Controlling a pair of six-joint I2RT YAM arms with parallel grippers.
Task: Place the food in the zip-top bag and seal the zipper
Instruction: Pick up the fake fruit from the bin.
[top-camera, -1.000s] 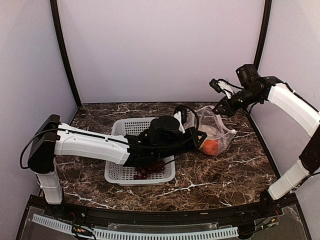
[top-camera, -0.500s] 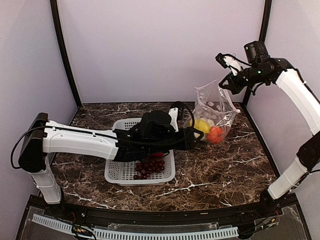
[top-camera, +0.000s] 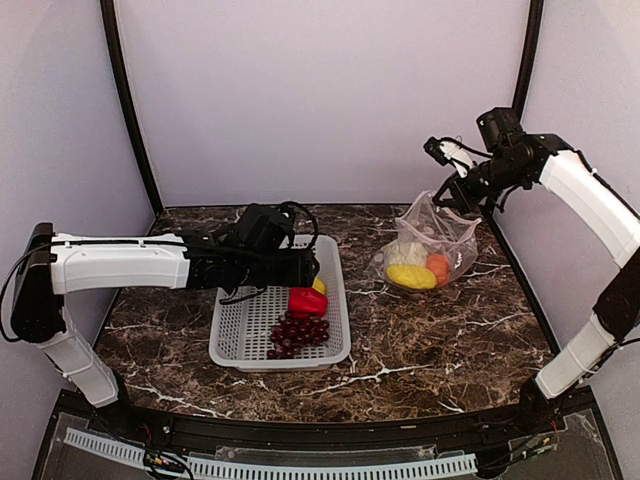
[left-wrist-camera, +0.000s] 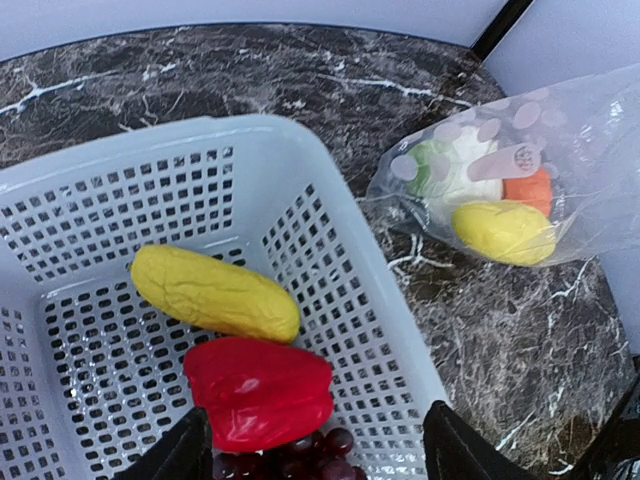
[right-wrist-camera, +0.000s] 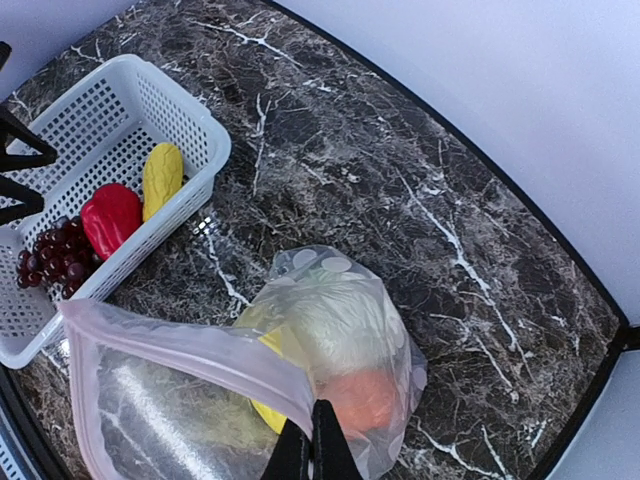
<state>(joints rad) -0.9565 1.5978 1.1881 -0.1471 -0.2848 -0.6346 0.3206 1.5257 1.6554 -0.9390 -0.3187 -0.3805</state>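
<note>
Your left gripper (left-wrist-camera: 318, 452), jaws spread wide and empty, is hovering in the basket (left-wrist-camera: 250, 125) directly above the red pepper (left-wrist-camera: 262, 390). A yellow piece (left-wrist-camera: 215, 292) is lying just beside the pepper, and the grape bunch (top-camera: 298, 335) is touching it. Your right gripper (right-wrist-camera: 308, 445) is pinching the zipper (right-wrist-camera: 180, 345), holding up the zip-top bag (top-camera: 435, 240), which contains the cauliflower (left-wrist-camera: 455, 170), tomato (left-wrist-camera: 530, 190) and second yellow piece (left-wrist-camera: 503, 232). You are likely lining up on the pepper: try closing across its narrower width, clear of the basket wall, while holding the bag's mouth raised.
</note>
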